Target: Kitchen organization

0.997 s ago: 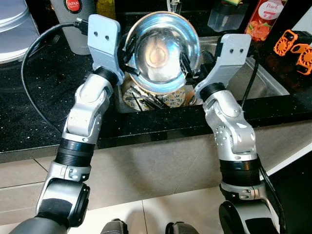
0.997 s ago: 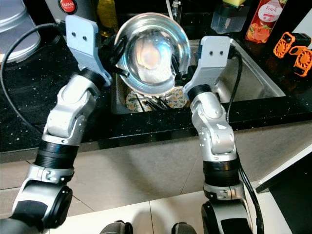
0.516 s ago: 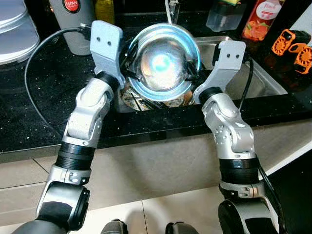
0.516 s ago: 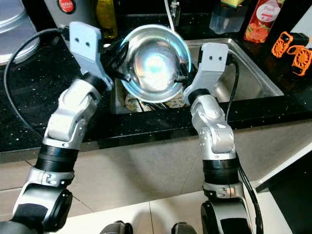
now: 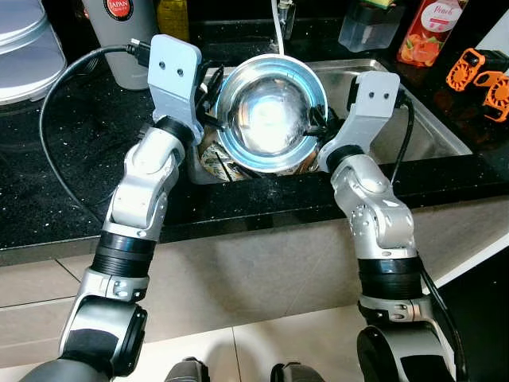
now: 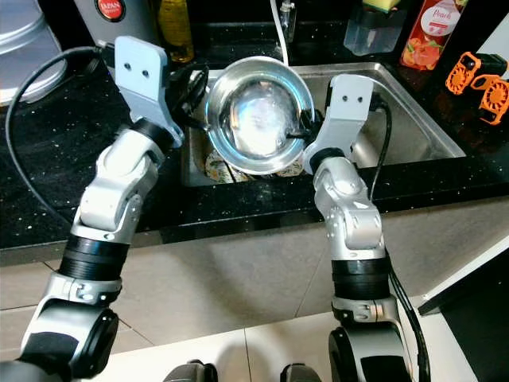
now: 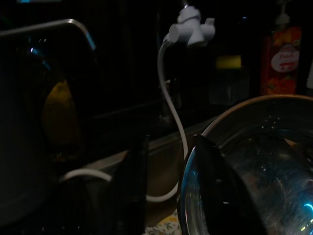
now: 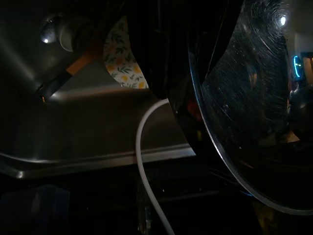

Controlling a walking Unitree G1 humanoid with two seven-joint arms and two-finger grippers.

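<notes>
Steel bowl (image 5: 271, 113) hangs between the two claws above the sink (image 5: 413, 119), its open mouth tipped up toward the head camera and its base turned down toward the basin. It sits squarely between the arms, so neither is the nearer one: the left claw (image 5: 213, 102) meets the rim on the robot's left and the right claw (image 5: 316, 127) meets it on the opposite side, the line between the two claws running across the bowl's full width.

In the left wrist view one black finger (image 7: 215, 196) lies over the rim against the inner wall while the other (image 7: 134, 191) stands outside it, so this claw is open, with the bowl's edge loose between its fingers. The right wrist view shows a dark finger (image 8: 168, 54) pressed against the rim on the far side, clamped there, as best I can judge in the poor light.

Directly under the bowl lies a patterned plate (image 6: 215, 165) with yellow flowers, along with some dark utensils in the basin. A white hose (image 7: 171, 103) drops from the tap just behind. The black table (image 5: 48, 159) stretches away to the left, well apart from the bowl, carrying a cable and a grey canister (image 5: 119, 32).

Because the bowl is held by the right claw alone, any move sideways toward the table would depend on that one grip.
</notes>
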